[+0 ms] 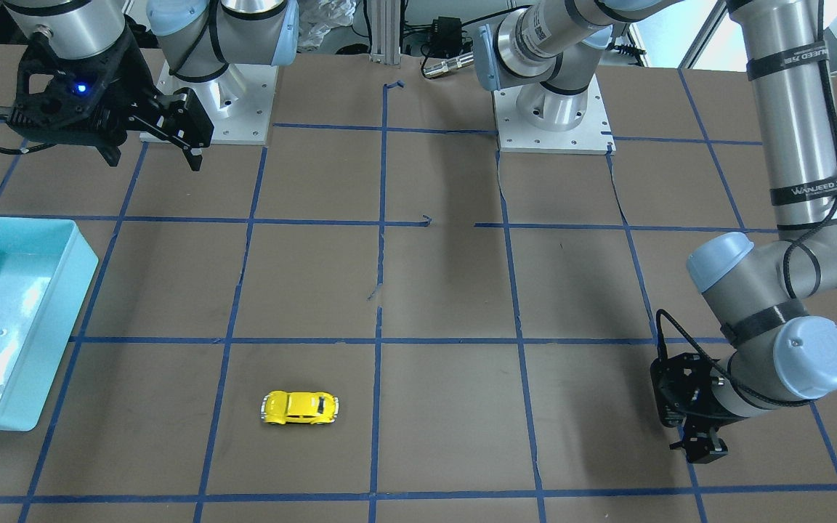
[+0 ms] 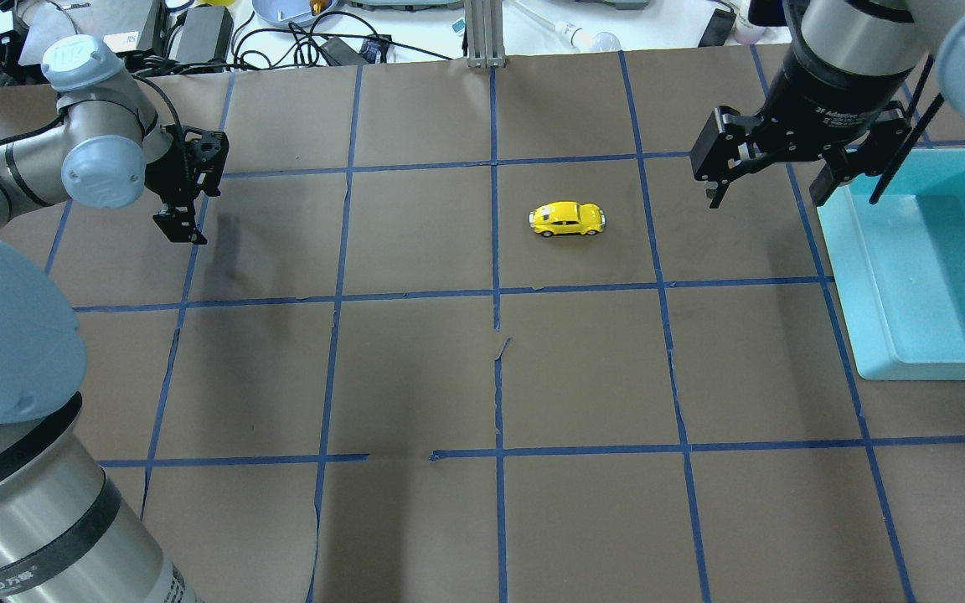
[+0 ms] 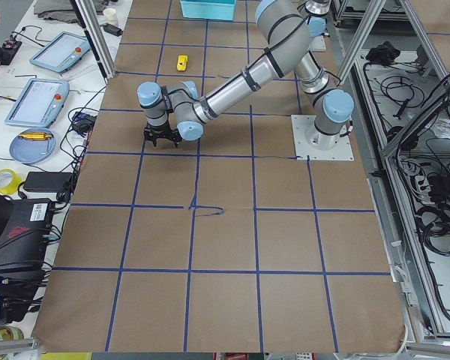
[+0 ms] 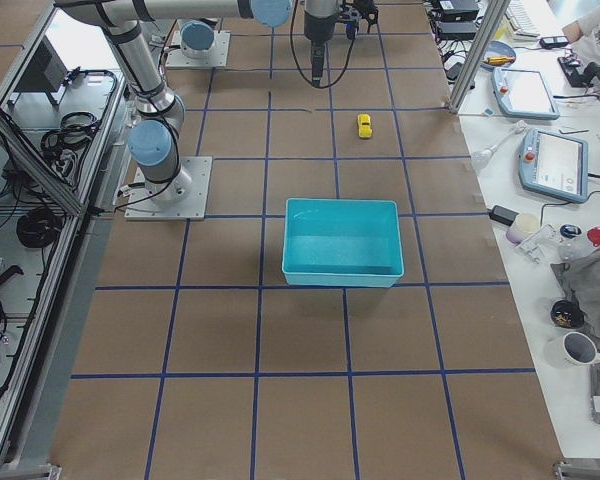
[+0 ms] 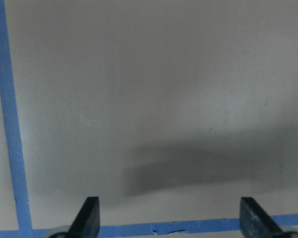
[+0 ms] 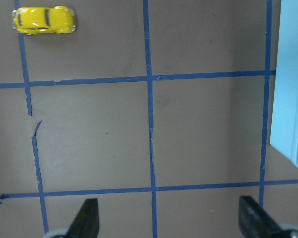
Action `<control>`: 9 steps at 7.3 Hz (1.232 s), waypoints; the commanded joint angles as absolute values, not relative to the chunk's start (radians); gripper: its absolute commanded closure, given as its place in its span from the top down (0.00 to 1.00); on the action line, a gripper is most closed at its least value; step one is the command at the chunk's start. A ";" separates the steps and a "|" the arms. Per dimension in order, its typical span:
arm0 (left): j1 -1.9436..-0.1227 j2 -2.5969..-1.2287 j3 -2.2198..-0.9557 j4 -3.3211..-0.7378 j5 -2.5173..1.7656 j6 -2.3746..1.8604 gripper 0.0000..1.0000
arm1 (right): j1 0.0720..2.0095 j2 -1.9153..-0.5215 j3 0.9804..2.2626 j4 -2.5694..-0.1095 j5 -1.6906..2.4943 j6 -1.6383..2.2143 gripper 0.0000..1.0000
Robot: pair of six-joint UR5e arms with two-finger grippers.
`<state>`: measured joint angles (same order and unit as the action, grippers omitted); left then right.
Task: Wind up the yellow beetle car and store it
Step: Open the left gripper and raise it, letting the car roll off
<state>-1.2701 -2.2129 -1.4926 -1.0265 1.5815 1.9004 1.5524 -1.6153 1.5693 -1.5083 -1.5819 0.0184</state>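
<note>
The yellow beetle car (image 1: pixel 299 407) stands on its wheels on the brown table, untouched; it also shows in the overhead view (image 2: pixel 567 219) and at the top left of the right wrist view (image 6: pixel 43 20). My right gripper (image 2: pixel 766 199) is open and empty, hovering above the table between the car and the bin; its fingers (image 6: pixel 87 220) frame bare table. My left gripper (image 2: pixel 183 228) is open and empty, low over the table far to the left of the car; its fingertips (image 5: pixel 89 218) show only paper and tape.
A light-blue bin (image 2: pixel 855 285) sits at the table's right end and looks empty; its wall also shows in the right wrist view (image 6: pixel 288 99). Blue tape lines (image 2: pixel 496 293) grid the brown paper. Cables and tablets lie beyond the table's far edge.
</note>
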 commanded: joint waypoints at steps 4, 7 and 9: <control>-1.305 -2.018 -1.473 -1.242 1.563 1.506 1.00 | 1.545 -1.580 1.568 -1.509 -1.586 0.015 1.00; -1.308 -1.782 -1.482 -1.477 1.560 1.119 1.00 | 1.551 -1.547 1.566 -1.555 -1.598 -0.258 1.00; -1.374 -1.660 -1.494 -1.540 1.528 0.796 1.00 | 1.549 -1.465 1.565 -1.745 -1.594 -0.487 1.00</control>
